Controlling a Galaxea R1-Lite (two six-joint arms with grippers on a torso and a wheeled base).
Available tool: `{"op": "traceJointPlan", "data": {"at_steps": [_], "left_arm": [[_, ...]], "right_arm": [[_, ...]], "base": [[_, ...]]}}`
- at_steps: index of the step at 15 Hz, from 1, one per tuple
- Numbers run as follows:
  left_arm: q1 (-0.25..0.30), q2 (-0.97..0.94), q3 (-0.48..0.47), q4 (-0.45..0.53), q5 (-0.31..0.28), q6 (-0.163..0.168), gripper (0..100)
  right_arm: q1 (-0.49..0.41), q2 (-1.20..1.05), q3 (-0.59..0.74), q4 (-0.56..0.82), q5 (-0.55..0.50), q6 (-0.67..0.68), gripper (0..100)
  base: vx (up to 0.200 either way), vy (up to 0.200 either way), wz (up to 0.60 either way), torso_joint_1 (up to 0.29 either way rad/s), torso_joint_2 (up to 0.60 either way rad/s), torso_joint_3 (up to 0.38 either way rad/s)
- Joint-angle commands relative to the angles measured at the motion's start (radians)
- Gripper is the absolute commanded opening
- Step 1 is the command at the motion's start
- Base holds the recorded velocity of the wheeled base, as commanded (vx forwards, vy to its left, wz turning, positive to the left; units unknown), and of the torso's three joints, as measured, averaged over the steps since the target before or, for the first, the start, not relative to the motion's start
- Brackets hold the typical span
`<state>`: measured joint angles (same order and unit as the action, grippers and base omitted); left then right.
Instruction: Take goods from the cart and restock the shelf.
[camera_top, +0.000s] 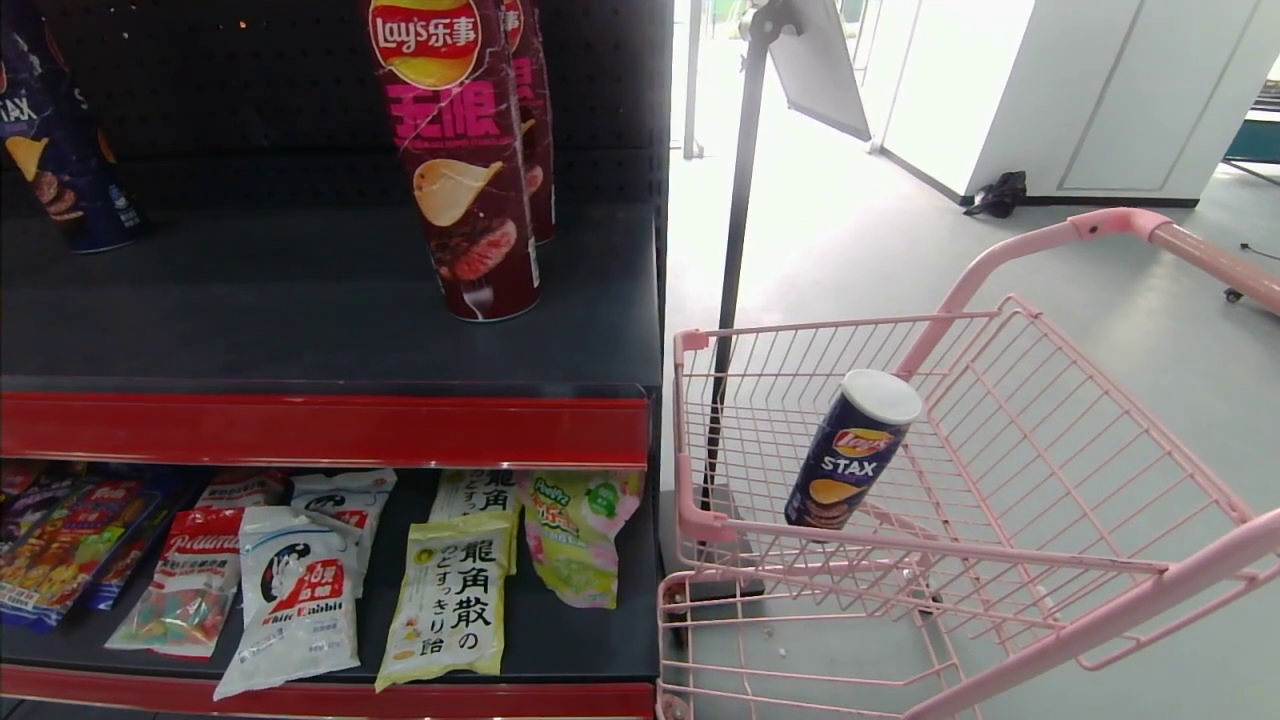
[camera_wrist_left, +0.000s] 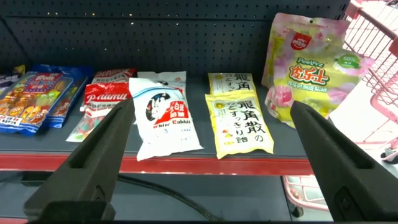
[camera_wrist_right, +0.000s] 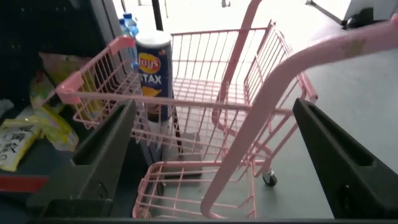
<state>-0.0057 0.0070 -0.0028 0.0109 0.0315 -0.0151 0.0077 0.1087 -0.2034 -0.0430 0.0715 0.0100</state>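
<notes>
The left gripper (camera_wrist_left: 211, 106) and the right gripper (camera_wrist_right: 213, 102) each hold two dark, wedge-shaped fingers spread wide apart, tips pointing forward from the wrist.

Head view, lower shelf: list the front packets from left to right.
Dark multicoloured packets → red-topped clear candy bag → white plastic pouch with red and black print → pale yellow flat sachet → pink and green snack bag.

The left gripper (camera_wrist_left: 212, 109) and right gripper (camera_wrist_right: 214, 106) carry matte black, wedge-shaped fingers (camera_wrist_left: 93, 165). A thin black cable (camera_wrist_left: 163, 194) trails below the red shelf edge (camera_wrist_left: 186, 165).
</notes>
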Motion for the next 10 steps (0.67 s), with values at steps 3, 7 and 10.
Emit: {"op": "traceJointPlan", "data": {"at_steps": [3,7,10], "left_arm": [[0.0,0.001,0.0,0.0,0.001,0.0,100],[0.0,0.001,0.0,0.0,0.001,0.0,100],[0.0,0.001,0.0,0.0,0.001,0.0,100]], "right_arm": [[0.127,0.694,-0.373,-0.196,0.157,0.064,100],[-0.161,1.158,-0.373,-0.591,0.484,0.004,100],[-0.218,1.408,-0.375,-0.755,0.706,-0.122,100]], "base": [[0.0,0.0,0.0,0.0,0.0,0.0],[0.0,0.0,0.0,0.0,0.0,0.0],[0.0,0.0,0.0,0.0,0.0,0.0]]}}
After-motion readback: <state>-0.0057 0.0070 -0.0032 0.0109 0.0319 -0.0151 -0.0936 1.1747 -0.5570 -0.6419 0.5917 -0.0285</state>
